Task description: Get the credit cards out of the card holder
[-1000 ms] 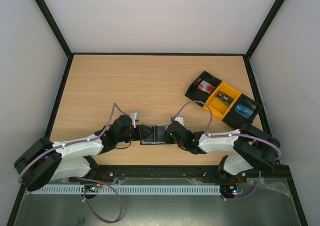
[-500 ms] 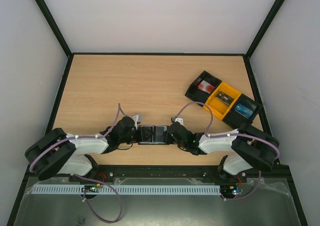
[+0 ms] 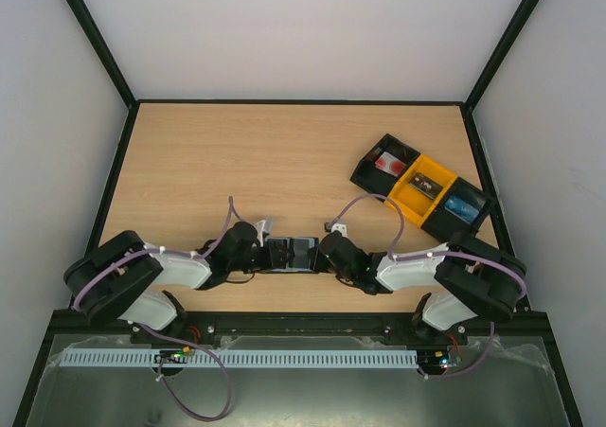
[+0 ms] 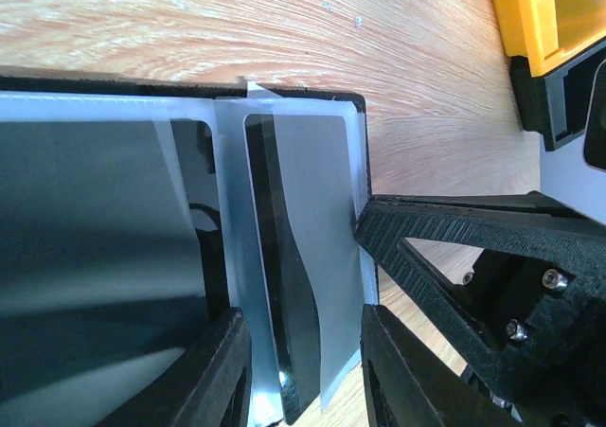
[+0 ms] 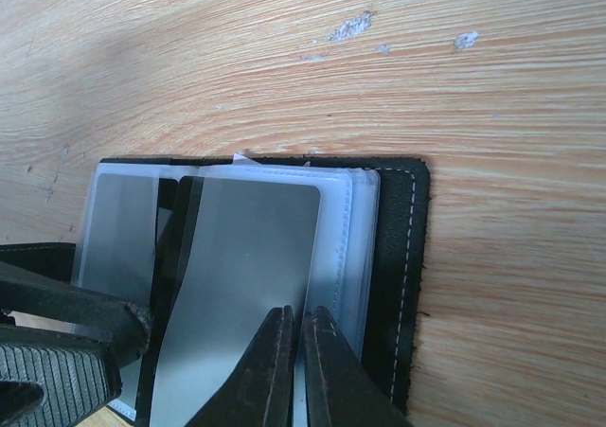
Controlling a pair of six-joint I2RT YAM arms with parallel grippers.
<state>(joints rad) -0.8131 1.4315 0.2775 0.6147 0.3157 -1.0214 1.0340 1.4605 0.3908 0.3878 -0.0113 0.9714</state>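
The black card holder [image 3: 290, 254] lies open near the table's front edge, between my two grippers. Its stitched cover [image 5: 398, 257] and clear sleeves [image 4: 232, 209] show in both wrist views. A grey credit card [image 5: 246, 275] with a dark stripe lies bowed on the middle leaf, and the left wrist view shows it too [image 4: 322, 200]. My right gripper [image 5: 301, 315] is shut on that card's right edge; in the overhead view it [image 3: 320, 253] meets the holder's right end. My left gripper [image 4: 301, 337] straddles the same leaf, which fills the gap from finger to finger. It [image 3: 267, 254] sits at the holder's left end.
A long black-and-yellow tray [image 3: 421, 192] stands at the back right with a red-and-white object [image 3: 387, 163] and a blue one [image 3: 463, 205] in its end compartments. Its yellow corner [image 4: 549, 10] shows in the left wrist view. Black frame rails border the table.
My left arm has shifted right, with its gripper still at the holder's left end. The right gripper has stayed at the holder's right end.
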